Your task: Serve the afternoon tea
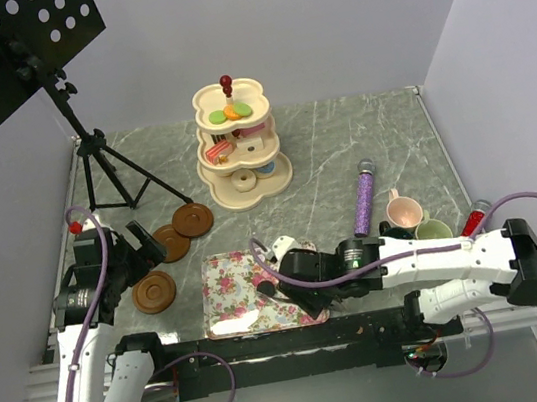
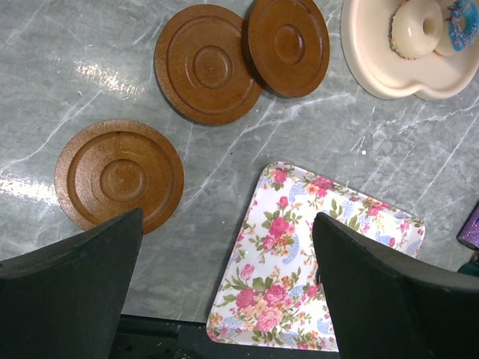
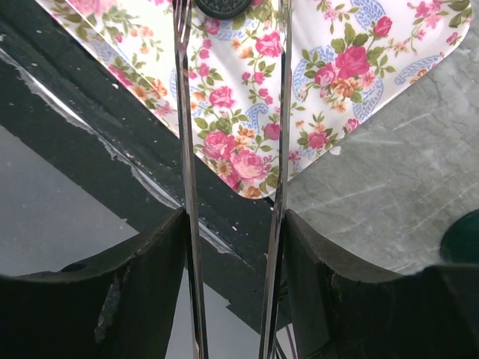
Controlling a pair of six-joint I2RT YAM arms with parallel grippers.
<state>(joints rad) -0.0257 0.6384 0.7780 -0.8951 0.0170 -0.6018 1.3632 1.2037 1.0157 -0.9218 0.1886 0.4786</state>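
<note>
Three brown saucers (image 1: 154, 292) (image 1: 171, 242) (image 1: 192, 219) lie at the left; the left wrist view shows them too (image 2: 120, 176). My left gripper (image 2: 224, 284) (image 1: 138, 243) is open and empty, above the table by the saucers, left of the floral tray (image 2: 299, 254). My right gripper (image 3: 233, 254) (image 1: 297, 257) is closing on silver tongs (image 3: 183, 149). The tongs reach over the tray's near corner (image 3: 337, 67), with a small dark round thing (image 3: 221, 6) between their tips. The cream three-tier stand (image 1: 247, 192) holds sweets, with doughnuts (image 2: 417, 26) on its bottom tier. The pink mug (image 1: 403, 209) and the pale green mug (image 1: 433, 230) stand at the right.
A purple glittery microphone (image 1: 365, 202) lies beside the mugs. A black music stand (image 1: 5, 58) with a tripod (image 1: 113, 174) stands at the back left. The table's near edge and black rail (image 3: 112, 134) run under the tongs.
</note>
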